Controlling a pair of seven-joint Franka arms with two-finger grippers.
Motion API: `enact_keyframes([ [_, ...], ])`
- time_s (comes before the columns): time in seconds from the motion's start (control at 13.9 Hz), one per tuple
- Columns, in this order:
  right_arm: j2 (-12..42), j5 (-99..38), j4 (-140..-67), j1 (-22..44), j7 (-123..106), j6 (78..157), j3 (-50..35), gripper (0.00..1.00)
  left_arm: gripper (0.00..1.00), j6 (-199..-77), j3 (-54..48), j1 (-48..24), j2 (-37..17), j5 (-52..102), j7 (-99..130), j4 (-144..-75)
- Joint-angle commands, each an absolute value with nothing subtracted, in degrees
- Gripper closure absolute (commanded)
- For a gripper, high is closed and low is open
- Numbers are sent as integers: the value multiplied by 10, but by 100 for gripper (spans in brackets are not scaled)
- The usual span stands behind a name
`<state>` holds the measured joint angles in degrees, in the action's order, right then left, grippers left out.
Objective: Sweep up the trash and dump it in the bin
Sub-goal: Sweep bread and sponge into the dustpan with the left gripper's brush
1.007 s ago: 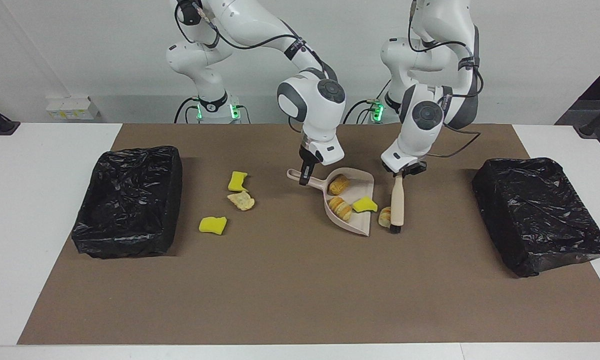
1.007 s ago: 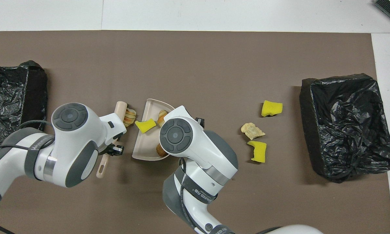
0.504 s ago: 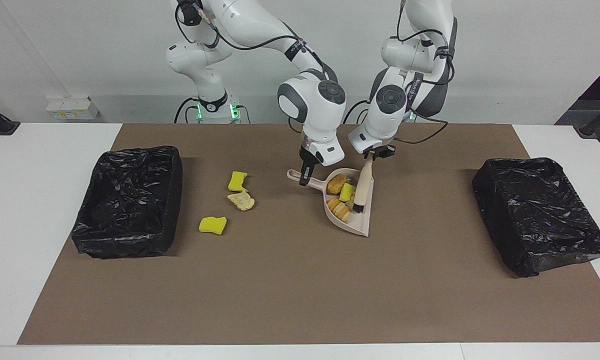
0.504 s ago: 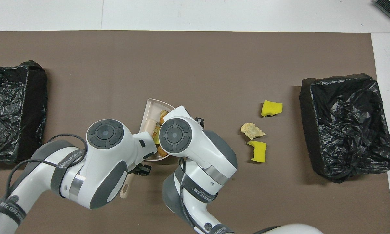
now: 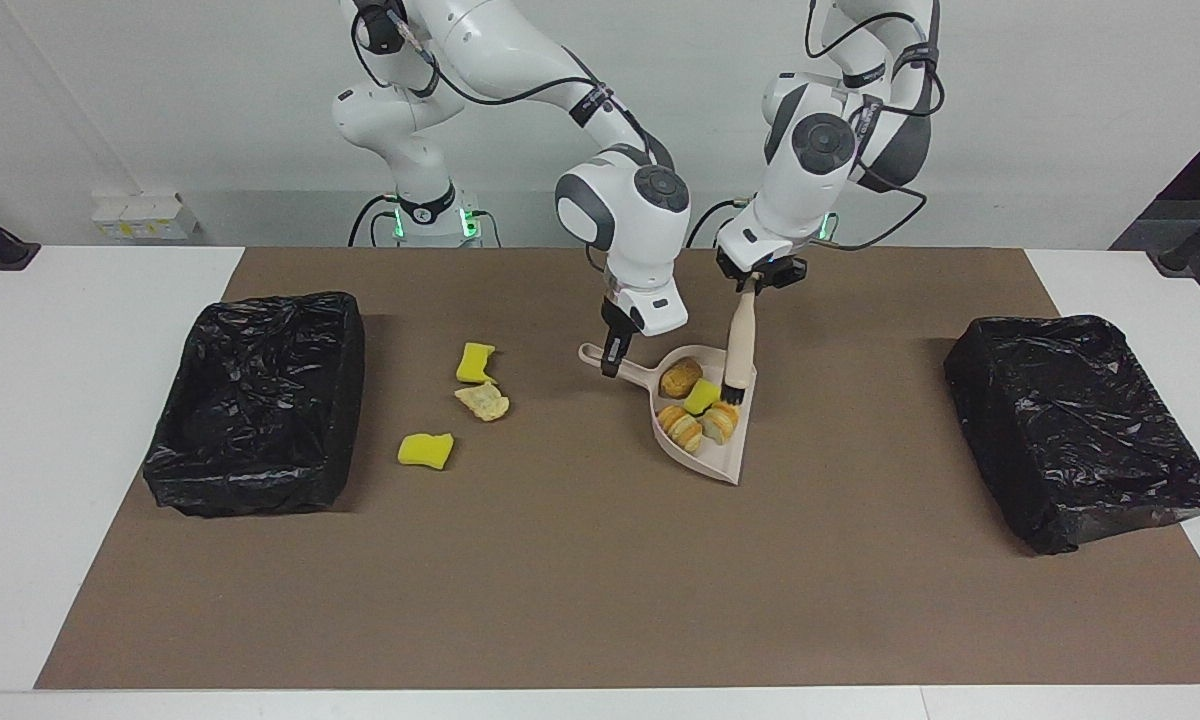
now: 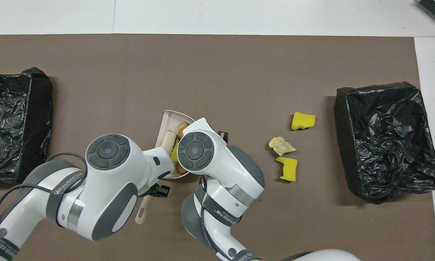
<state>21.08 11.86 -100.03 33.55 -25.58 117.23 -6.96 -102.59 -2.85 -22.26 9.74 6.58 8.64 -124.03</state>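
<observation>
Trash: four scraps (image 5: 698, 408) lie in the dustpan (image 5: 722, 462); three (image 5: 465, 405) rest on the bench (image 5: 560, 560) nearer the right arm's end. Right gripper (image 5: 612, 352) is clamped on the dustpan handle; left gripper (image 5: 753, 284) is clamped on the brush (image 5: 737, 347), bristles above the pan.

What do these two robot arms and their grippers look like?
Both arms are glossy white with rounded dark grey joint caps and grey bands. Black cables loop along them, strapped on by black bands with white lettering. Green lights glow at the bases. The left gripper and right gripper have small black fingers.
</observation>
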Motion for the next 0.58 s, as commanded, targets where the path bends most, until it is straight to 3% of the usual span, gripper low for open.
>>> enact_keyframes([
  [0.0, 210, 115, -1001, 330, -240, 1188, -74, 100, 100, -991, -27, -168, 143, 61, 101, -1242],
  [0.29, 195, 115, -979, 330, -243, 1173, -75, 100, 100, -984, -28, -110, 156, 20, 101, -1231],
  [0.5, 121, 78, -978, 300, -296, 1114, -74, 100, 100, -984, -29, -91, 163, 17, 106, -1240],
])
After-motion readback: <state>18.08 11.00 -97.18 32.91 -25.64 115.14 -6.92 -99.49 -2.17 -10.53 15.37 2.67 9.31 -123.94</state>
